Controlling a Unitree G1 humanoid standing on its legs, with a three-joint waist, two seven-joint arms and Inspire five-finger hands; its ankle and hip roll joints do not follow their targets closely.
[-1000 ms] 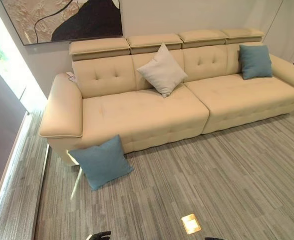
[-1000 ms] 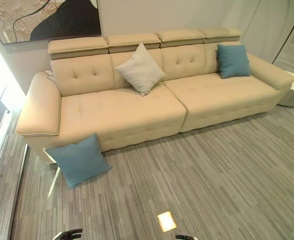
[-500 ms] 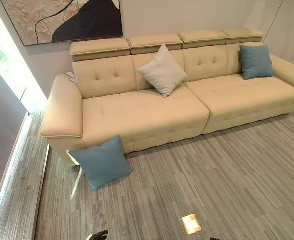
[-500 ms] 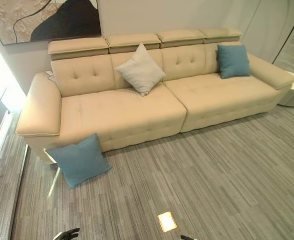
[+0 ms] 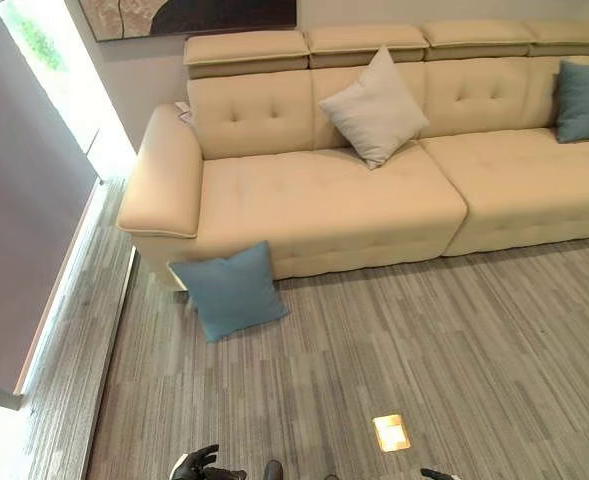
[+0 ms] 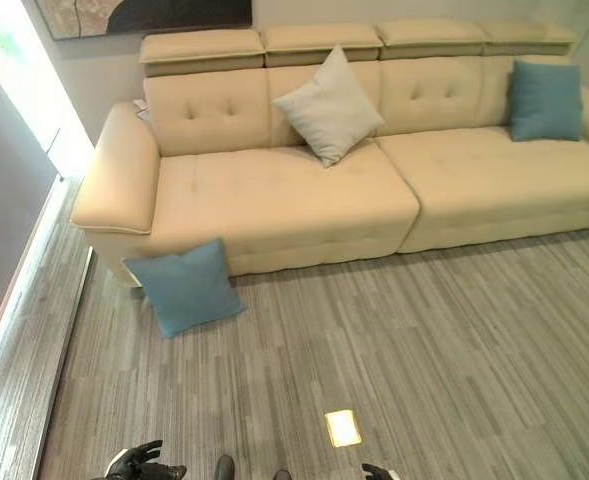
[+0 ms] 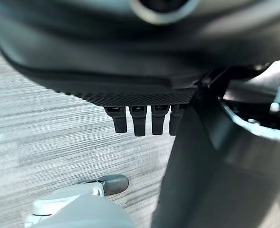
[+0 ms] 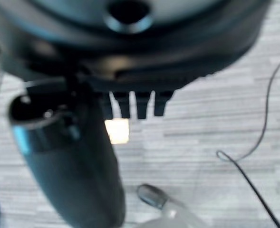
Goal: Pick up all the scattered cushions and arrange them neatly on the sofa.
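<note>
While a long cream leather sofa [image 6: 304,190] with tufted back and raised headrests is seen along the far wall, one square teal fabric cushion [image 6: 185,286] is found off it, on the grey striped carpet floor [image 6: 424,350]. That floor cushion is propped tilted against the sofa's front base, just below the padded armrest [image 6: 119,175] on the robot's left end. A pale grey square cushion [image 6: 329,104] is stood on one corner on the seat, leaned against the backrest near the middle of the sofa. A second teal cushion [image 6: 545,100] is set upright against the backrest toward the right end, well apart from the grey one.

A small bright rectangular floor plate [image 6: 343,427] is seen in the carpet near the lower middle of the head views. A framed dark-and-beige wall painting [image 5: 189,15] is hung above the sofa's left part, and a bright floor-level window strip [image 5: 59,60] is seen beside the left wall.

The left hand [image 5: 200,465] is seen at the lower edge of the head views, high over the carpet and well apart from the floor cushion; in its wrist view its fingers [image 7: 138,124] are seen straight and relaxed, with nothing held. The right hand [image 6: 376,471] is seen at the lower edge to the right; its fingers [image 8: 142,108] are likewise extended over bare carpet, empty.
</note>
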